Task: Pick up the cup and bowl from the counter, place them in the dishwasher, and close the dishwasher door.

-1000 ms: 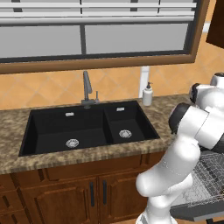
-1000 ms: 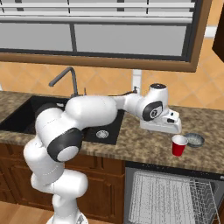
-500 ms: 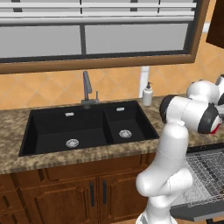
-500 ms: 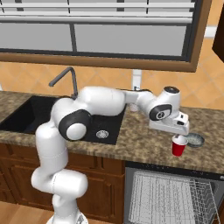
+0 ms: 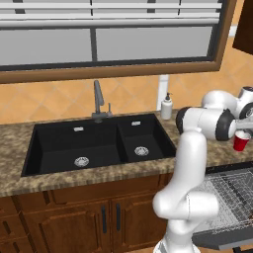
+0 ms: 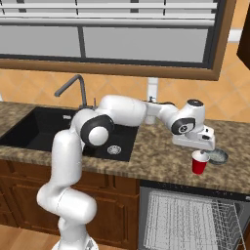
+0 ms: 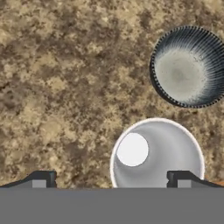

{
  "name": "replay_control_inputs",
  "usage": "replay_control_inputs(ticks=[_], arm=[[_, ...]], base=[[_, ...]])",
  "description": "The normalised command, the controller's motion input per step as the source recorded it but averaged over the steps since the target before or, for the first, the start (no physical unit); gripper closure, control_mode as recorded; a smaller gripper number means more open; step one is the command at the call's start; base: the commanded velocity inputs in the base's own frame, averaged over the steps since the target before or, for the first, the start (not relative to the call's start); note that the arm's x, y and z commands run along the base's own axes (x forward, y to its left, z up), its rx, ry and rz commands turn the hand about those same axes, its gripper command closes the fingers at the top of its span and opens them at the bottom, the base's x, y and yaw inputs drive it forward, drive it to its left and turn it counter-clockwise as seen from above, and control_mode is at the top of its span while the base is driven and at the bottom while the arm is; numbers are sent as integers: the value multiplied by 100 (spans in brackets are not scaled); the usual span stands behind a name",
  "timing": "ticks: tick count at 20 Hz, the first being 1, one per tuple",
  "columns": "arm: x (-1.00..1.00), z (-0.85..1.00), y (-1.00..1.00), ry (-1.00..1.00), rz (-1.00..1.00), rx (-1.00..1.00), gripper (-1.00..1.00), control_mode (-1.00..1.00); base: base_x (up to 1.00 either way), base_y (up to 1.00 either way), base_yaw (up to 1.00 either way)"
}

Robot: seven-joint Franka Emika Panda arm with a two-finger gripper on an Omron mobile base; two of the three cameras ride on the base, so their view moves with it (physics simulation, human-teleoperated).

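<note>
1. We see the gripper (image 7: 112, 179) poised above the counter (image 7: 65, 87), looking straight down. Its two finger tips stand wide apart with nothing between them. The cup's rim runs on beneath one tip, so the mouth is off centre in the gap.
2. The cup (image 6: 199, 162) is red outside and white inside. It stands upright on the granite, directly under the hand, near the front edge and above the dishwasher (image 6: 193, 217).
3. The bowl (image 7: 188, 66) sits on the counter just beside the cup, apart from it. It is shallow, with a dark ribbed wall and a pale grey floor.
4. Handling judgement: the cup looks thin-walled and light, probably smooth. A hard squeeze could deform it or make it slip. We would take it across the upper wall, one finger either side, after shifting to centre it.
5. The bowl appears stiffer and low. A pinch over one rim wall, one finger inside and one outside, seems the practical hold.
6. Count: one cup, one bowl, one dishwasher with its wire rack (image 6: 185, 219) exposed, one double sink (image 5: 99, 146), one faucet (image 5: 98, 101), one soap bottle (image 5: 167, 106).
7. The dishwasher door (image 5: 225, 237) lies open below the rack.
</note>
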Motion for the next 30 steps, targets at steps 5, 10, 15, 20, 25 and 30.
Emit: replay_control_inputs(ticks=[5, 10, 15, 20, 25, 30], arm=[[14, -34, -23, 7, 0, -10, -100, -100], [5, -15, -5, 2, 0, -3, -100, -100], [0, -17, 2, 0, 1, 0, -100, -100], [0, -35, 0, 1, 2, 0, -100, -100], [0, -34, 2, 3, 1, 0, -100, -100], [0, -35, 26, 0, 0, 0, -100, -100]], base=[[0, 0, 0], [0, 0, 0], [0, 0, 0], [0, 0, 0], [0, 0, 0], [0, 0, 0]])
